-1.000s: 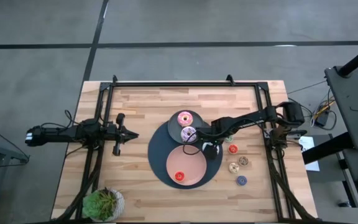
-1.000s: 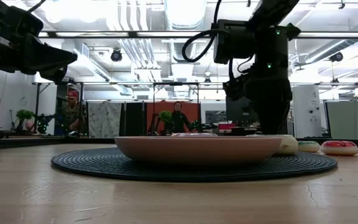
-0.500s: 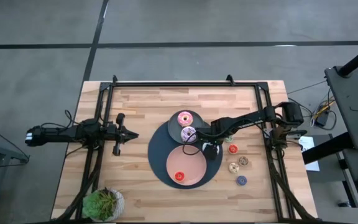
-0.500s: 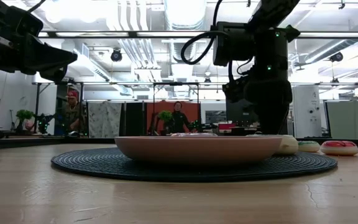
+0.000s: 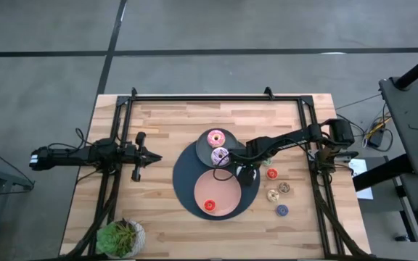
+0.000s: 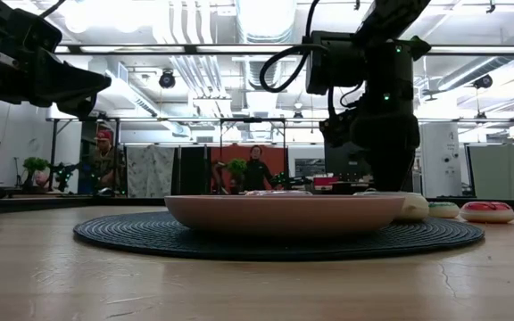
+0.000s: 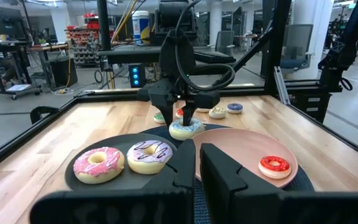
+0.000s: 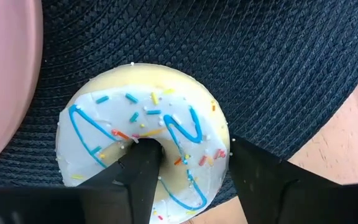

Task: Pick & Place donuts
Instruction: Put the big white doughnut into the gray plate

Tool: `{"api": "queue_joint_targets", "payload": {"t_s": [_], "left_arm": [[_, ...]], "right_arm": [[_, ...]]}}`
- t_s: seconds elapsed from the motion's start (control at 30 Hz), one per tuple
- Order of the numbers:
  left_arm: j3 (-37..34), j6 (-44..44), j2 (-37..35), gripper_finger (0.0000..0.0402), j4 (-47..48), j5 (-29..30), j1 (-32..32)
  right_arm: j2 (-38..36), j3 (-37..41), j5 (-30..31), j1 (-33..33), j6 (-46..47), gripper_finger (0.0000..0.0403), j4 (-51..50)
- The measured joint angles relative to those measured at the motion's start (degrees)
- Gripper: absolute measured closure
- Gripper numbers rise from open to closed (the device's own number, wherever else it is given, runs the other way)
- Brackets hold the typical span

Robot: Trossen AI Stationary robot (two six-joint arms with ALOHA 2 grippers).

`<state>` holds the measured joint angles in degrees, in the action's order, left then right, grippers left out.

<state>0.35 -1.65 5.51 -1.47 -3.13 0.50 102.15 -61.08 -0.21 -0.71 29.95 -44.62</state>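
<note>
A donut with white frosting, blue lines and sprinkles (image 8: 145,140) lies flat on the dark round mat (image 5: 183,177), beside the pink plate (image 5: 227,190). My right gripper (image 5: 244,174) stands over it, pointing down, and is shut on its ring; the left wrist view also shows this donut (image 7: 185,129). A red donut (image 5: 209,205) lies on the pink plate. A pink donut (image 5: 215,138) and a lilac one (image 5: 220,155) lie on the grey plate (image 5: 203,151). My left gripper (image 5: 151,156) waits shut at the table's left. My right gripper has one finger (image 8: 143,163) inside the white donut's hole and the other finger (image 8: 253,171) outside its rim, with the ring's wall (image 8: 201,152) between them. The fingers come from above, pointing down. The donut lies flat on the mat.
Small red (image 5: 271,173), tan (image 5: 273,194), brown (image 5: 284,188) and blue (image 5: 282,210) donuts lie on the wood to the right of the mat. A potted plant (image 5: 120,237) stands at the near left corner. A black frame (image 5: 216,96) runs along the table's far and side edges.
</note>
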Motion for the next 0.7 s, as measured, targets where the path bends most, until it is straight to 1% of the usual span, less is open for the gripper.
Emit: {"api": "queue_joint_targets", "payload": {"t_s": [0.13, 0.5, 0.7], "left_arm": [[0.0, 0.0, 0.0, 0.0402, 0.0, 0.0, 0.0], [0.0, 0.0, 0.0, 0.0402, 0.0, 0.0, 0.0], [0.0, 0.0, 0.0, 0.0402, 0.0, 0.0, 0.0]], "right_arm": [[-0.8, 0.0, -0.1, 0.0, -0.2, 0.0236, 0.0], [-6.1, -1.8, -0.3, 1.2, -0.2, 0.0254, -0.6], [-6.7, -5.4, -0.4, 2.2, -0.2, 0.0262, -3.0]]}}
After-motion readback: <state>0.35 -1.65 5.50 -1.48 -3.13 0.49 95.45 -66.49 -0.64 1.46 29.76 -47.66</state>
